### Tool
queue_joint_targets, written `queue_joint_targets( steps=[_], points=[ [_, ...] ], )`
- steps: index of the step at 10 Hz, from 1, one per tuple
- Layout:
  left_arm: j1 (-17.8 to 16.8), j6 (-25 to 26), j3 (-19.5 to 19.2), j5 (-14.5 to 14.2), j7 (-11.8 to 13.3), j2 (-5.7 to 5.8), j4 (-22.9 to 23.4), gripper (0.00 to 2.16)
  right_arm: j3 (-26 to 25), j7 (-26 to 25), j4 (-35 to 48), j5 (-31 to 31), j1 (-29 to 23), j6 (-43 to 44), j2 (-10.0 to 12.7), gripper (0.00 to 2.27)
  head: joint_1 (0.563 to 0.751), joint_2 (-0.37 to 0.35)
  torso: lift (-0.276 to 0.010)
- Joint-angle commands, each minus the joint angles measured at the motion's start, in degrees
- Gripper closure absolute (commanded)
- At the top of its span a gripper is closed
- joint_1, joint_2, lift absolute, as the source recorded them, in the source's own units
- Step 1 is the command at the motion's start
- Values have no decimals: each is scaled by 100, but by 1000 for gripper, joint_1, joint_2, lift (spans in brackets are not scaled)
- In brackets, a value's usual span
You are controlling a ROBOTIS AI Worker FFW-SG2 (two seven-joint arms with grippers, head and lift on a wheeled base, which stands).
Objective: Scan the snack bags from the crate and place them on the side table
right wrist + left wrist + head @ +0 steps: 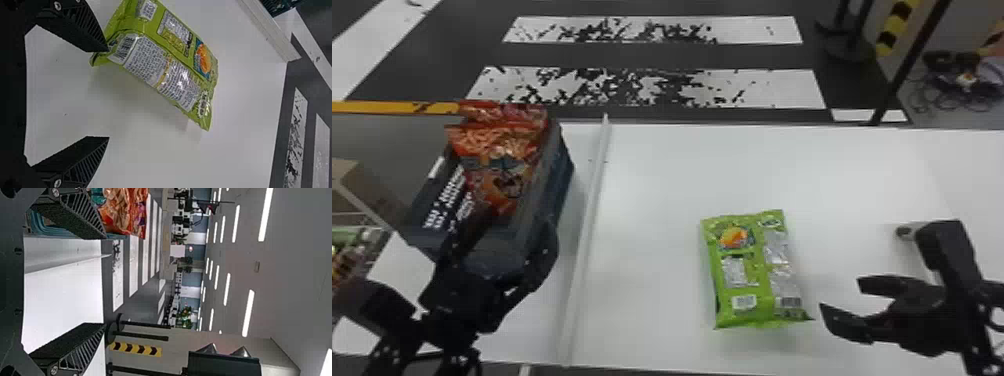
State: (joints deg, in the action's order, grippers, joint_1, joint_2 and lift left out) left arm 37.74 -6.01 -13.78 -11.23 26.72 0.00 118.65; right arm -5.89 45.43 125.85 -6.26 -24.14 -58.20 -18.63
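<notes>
Logging the green snack bag point(752, 270) — it's lying flat on the white table point(652, 200), barcodes facing up. We're marking the right gripper point(841, 296) just beside it, released, fingers standing apart. We're seeing the left gripper point(504, 240) spreading wide at the crate point(563, 185) — orange-red snack bags point(499, 145) are sitting inside.

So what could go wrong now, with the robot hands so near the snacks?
The right gripper is open, with one finger close to a corner of the green bag. If it moved carelessly, it might push the bag or pinch only its corner, and the bag could slip away. The orange-red bags stick up out of the crate, so the left gripper, close by, might knock one.
</notes>
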Motion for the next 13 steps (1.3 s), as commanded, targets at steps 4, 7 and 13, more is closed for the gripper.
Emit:
queue_joint_targets(
  steps=[4,7,13],
  points=[
    [32,0,7,-2,8,-15,9,87,-334,-184,-52,1145,-161,1271,368,1959,695,58,-94],
    [40,0,7,-10,17,-15,9,87,-105,-237,-412,1136,-126,1763,430,2040,695,90,-94],
    [49,0,24,-2,17,-15,9,87,633,-272,-1599,609,129,2677,421,2040,695,140,-94]
  ],
)
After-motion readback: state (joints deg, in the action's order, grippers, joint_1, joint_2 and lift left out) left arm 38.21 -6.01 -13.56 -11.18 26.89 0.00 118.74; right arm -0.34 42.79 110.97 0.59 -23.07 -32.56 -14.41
